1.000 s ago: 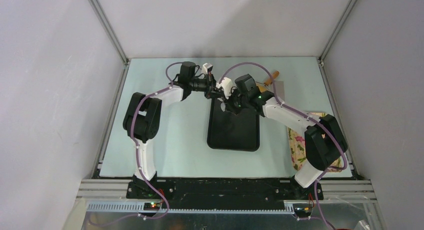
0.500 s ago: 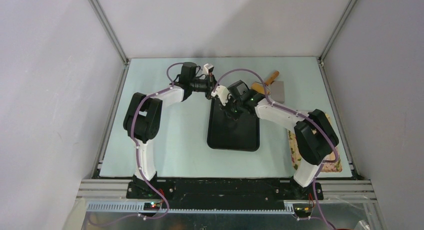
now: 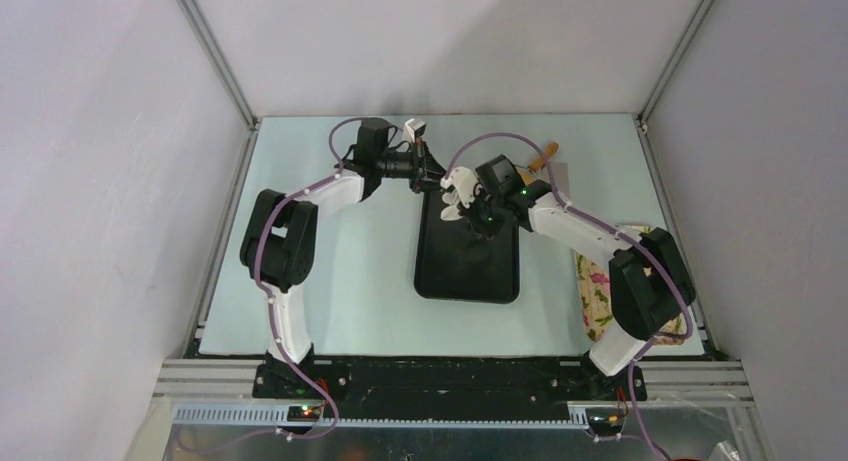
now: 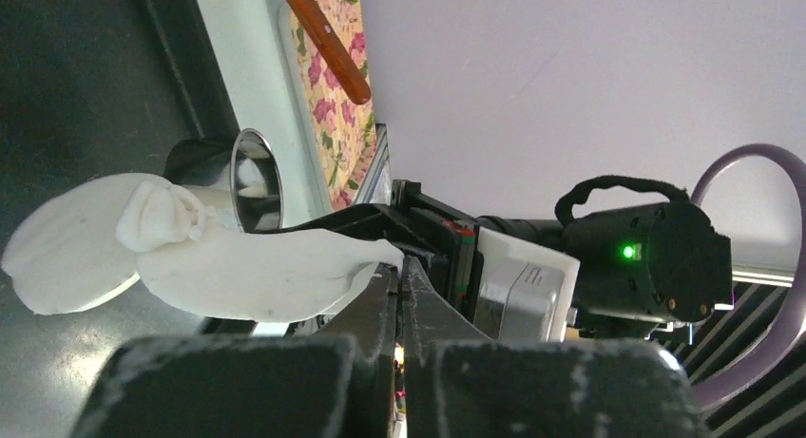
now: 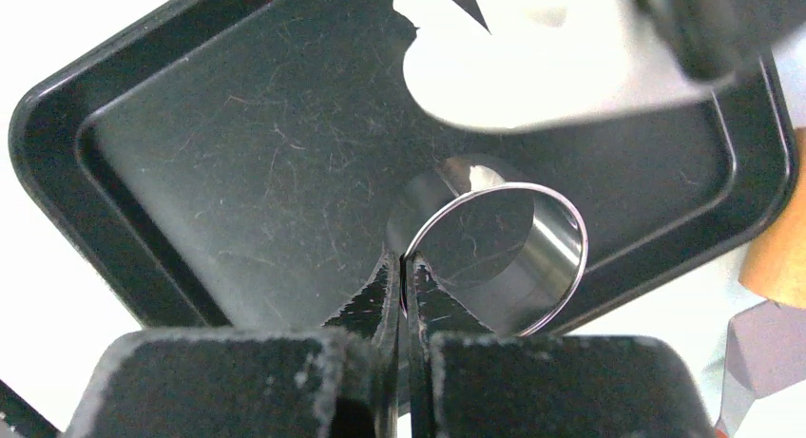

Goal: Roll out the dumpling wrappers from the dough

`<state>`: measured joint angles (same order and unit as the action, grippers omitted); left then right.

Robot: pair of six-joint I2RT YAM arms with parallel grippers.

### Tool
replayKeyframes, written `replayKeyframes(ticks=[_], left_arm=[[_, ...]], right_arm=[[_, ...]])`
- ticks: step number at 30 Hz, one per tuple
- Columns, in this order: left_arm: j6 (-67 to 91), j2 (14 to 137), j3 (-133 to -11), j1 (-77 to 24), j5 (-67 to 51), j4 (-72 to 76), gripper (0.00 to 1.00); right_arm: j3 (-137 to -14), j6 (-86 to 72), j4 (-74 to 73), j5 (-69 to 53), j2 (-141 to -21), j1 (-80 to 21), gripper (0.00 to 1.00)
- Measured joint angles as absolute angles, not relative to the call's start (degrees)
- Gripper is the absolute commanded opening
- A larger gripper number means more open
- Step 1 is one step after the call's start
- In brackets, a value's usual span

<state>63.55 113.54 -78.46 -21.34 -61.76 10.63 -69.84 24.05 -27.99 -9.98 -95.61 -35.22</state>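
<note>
**Operator:** What has just changed?

**Me:** My right arm has swung in towards my left and back out again, and my left end effector (image 4: 400, 267) has risen a little. Neither grip has let go.

**Operator:** What are they holding?

**Me:** My left end effector is pressed together on the thin edge of the dough (image 4: 238, 267), as far as I can see. The flattened sheet hangs just ahead of those fingertips, lifted off the tray (image 5: 190, 172). My right end effector (image 5: 404, 265) is pinching the rim of the steel cup (image 5: 513, 238), which hangs tilted above the tray just in front of it, with the dough up above and beyond.

**Operator:** And for the task?

**Me:** I judge the sheet is being pulled clear of the cup — not yet laid flat. It looks soft and floppy, so it could stretch or tear while it dangles. It has to go back down on the tray before any wrapper comes of it.
</note>
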Motion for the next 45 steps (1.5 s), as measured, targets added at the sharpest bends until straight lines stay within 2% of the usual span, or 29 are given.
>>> replayKeyframes(ticks=[17,26,32,45], left_arm=[[64.14,112.81,-78.46,-21.34,-61.87,11.92,0.0],[64.55,112.81,-78.46,-21.37,-61.87,12.43,0.0],[64.64,112.81,-78.46,-21.37,-61.89,12.84,0.0],[65.17,112.6,-78.46,-21.37,-61.98,13.37,0.0]], right_arm=[[-69.25,16.21,-23.11,-29.08,-91.39,-25.23,0.0],[-71.05,12.62,-21.43,-36.38,-98.0,-23.92,0.0],[-71.05,12.23,-23.24,-37.95,-101.25,-24.62,0.0],[-71.05,15.03,-27.86,-36.49,-98.5,-24.67,0.0]])
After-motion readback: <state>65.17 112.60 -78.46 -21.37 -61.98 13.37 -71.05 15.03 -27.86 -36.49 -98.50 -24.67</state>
